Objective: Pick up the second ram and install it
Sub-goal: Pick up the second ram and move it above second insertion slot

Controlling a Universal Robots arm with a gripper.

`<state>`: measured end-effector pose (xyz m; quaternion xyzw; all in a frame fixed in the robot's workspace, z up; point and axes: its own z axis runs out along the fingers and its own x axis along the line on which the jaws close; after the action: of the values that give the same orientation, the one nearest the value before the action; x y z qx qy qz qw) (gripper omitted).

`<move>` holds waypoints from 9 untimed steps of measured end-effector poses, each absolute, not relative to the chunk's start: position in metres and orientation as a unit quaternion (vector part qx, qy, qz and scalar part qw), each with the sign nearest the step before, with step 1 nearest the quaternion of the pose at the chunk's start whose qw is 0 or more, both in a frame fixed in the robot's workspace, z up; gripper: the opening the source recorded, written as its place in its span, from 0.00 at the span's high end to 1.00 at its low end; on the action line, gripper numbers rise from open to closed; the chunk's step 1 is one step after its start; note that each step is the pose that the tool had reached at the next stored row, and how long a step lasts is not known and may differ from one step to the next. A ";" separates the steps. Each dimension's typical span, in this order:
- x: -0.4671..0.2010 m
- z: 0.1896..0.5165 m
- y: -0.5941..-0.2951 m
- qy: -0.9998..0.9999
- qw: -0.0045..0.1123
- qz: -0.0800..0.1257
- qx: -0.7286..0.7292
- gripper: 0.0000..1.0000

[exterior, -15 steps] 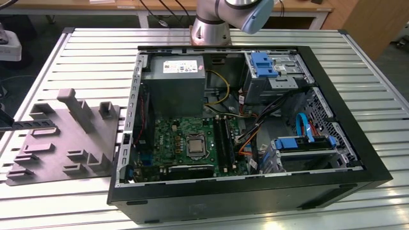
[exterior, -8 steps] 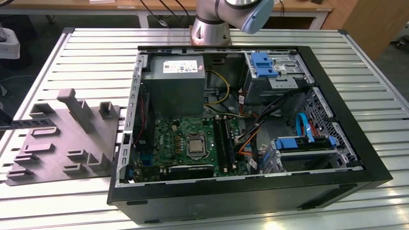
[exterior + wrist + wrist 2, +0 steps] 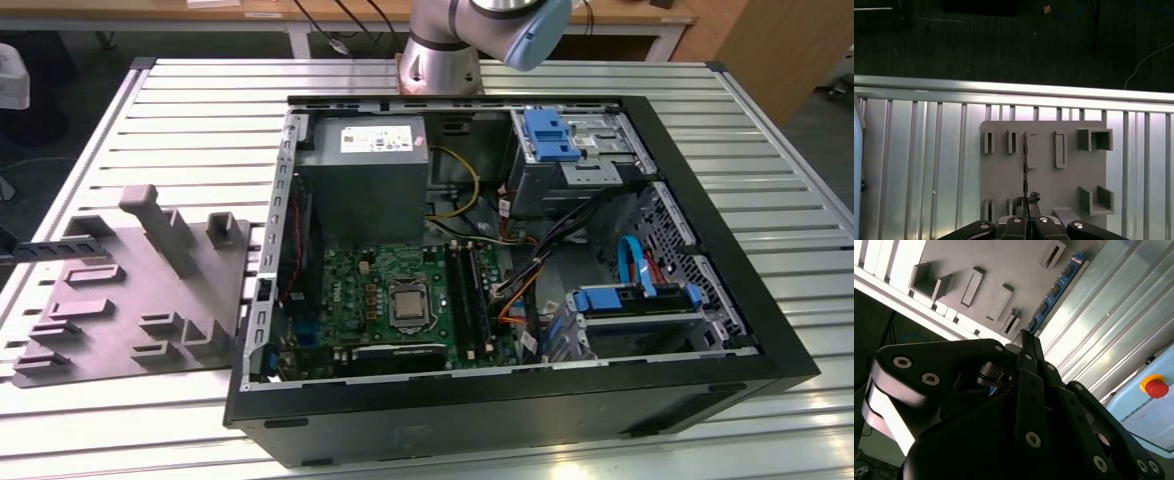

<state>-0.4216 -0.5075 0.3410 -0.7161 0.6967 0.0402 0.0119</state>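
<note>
Second ram [image 3: 1056, 290] is partly hidden from me. In the second wrist view the dark body of the gripper [image 3: 1026, 336] covers its near length, and the far part runs out past the fingertips. In the first wrist view the second ram [image 3: 1025, 165] stands edge-on, a thin dark line, so I cannot make out its faces there. I cannot tell whether its lower edge touches the grey tray [image 3: 1004, 180] or hangs clear of it. In the exterior view the arm [image 3: 474, 35] is cut off by the frame's upper edge, behind the open computer case [image 3: 721, 340].

What I can see of the second ram is a long, thin blue board with a row of black chips along one face. It sits over the tray, in line with one of the tray's narrow slots, with the slatted metal table [image 3: 914, 165] all around.

The jaws are drawn narrow, pinched on the board from both sides. The gripper points down at the tray. A red button [image 3: 1155, 388] sits on a pale surface beyond the table's slats.
</note>
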 end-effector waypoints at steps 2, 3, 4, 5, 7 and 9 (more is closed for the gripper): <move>-0.422 0.341 -0.507 0.697 0.012 0.040 -0.716 0.89; -0.422 0.341 -0.507 0.697 0.012 0.040 -0.716 0.89; -0.422 0.342 -0.507 0.697 0.012 0.040 -0.716 0.89; -0.422 0.342 -0.507 0.697 0.012 0.040 -0.716 0.89; -0.422 0.342 -0.507 0.697 0.012 0.040 -0.716 0.89; -0.422 0.343 -0.507 0.697 0.012 0.040 -0.716 0.89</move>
<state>-0.4216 -0.5074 0.3430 -0.7161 0.6968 0.0403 0.0116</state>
